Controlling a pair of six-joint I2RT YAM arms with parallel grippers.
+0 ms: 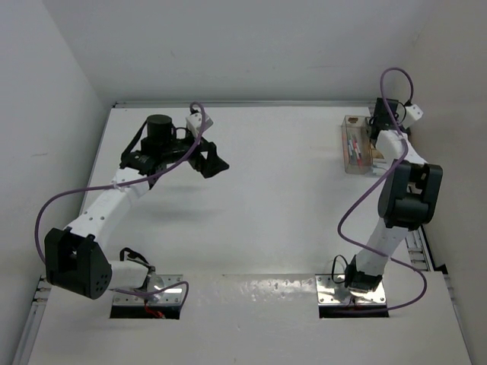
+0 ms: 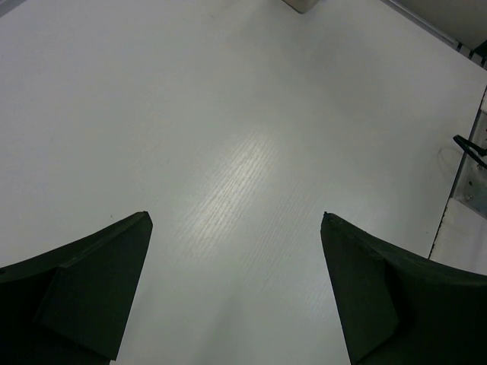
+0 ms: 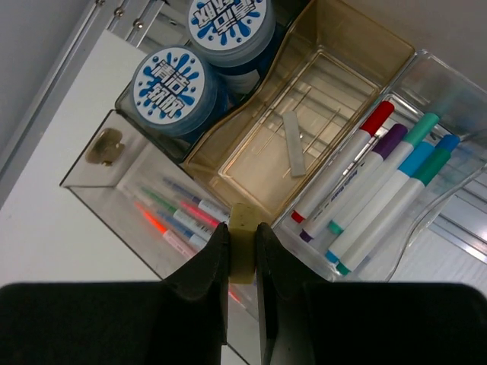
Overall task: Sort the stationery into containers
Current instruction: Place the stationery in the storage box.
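Right wrist: right tool (image 3: 242, 233) pinches tan block (image 3: 243, 220) by brown box (image 3: 335, 84)

Rolls (image 3: 166, 86): blue-white labels, stylised characters (illegible); pens (image 3: 373, 199): print too small.

Beyond my right pincer (image 3: 242, 228) stands a tan plastic box (image 3: 251, 163); rightward, white capped pens (image 3: 373, 190) lie in a clear plastic box (image 3: 437, 76).

Top edge crops the upper roll (image 3: 228, 29)
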